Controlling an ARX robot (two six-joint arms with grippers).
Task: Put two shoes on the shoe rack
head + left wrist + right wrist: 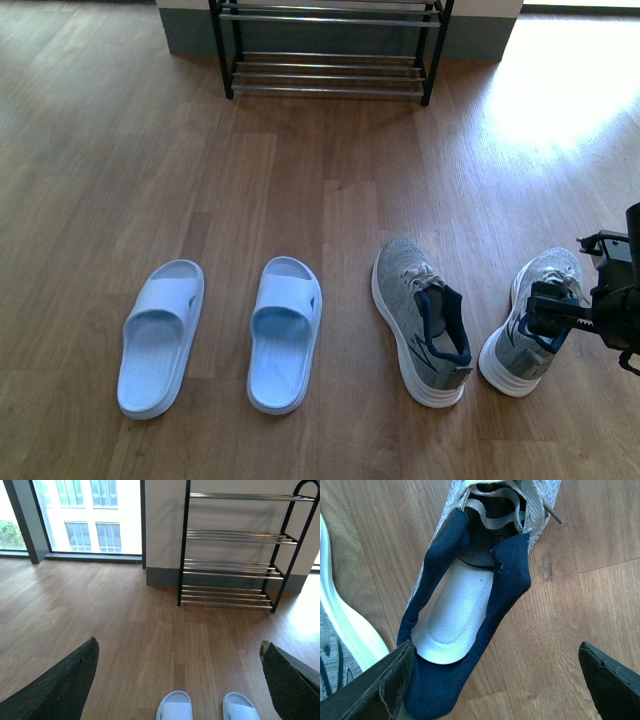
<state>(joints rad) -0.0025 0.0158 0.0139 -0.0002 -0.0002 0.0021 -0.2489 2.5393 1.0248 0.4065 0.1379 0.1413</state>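
four shoes stand in a row on the wooden floor point(90, 150), toes pointing to the far side. from left to right they are the left slide point(160, 335), the right slide point(285, 333), the left grey sneaker point(418, 322) and the right grey sneaker point(528, 335). the two slides are pale blue and lie near each other without touching. the sneakers stand a little apart, each with a white sole and a navy lining.

the shoe rack point(330, 55) stands far off, against the wall and roughly in line with the middle of the row. it is well apart from every shoe, and no shoe is seen on its silver bars.

the right claw point(553, 316) hangs over the heel end of the right grey sneaker. it is released, with its fingers point(375, 685) spread wide. in the right wrist view one finger sits at the navy heel collar, but contact cannot be told. the other finger is over bare floor on the shoe's other side. the white insole and the laces show between them, and the white sole of the left grey sneaker shows at the picture's edge.

the left claw point(178, 644) is also released, its dark fingers point(60, 685) wide apart with no shoe held between them. it looks toward the rack, with the toes of both slides just below it. a window point(90, 515) lies to the left of the rack.
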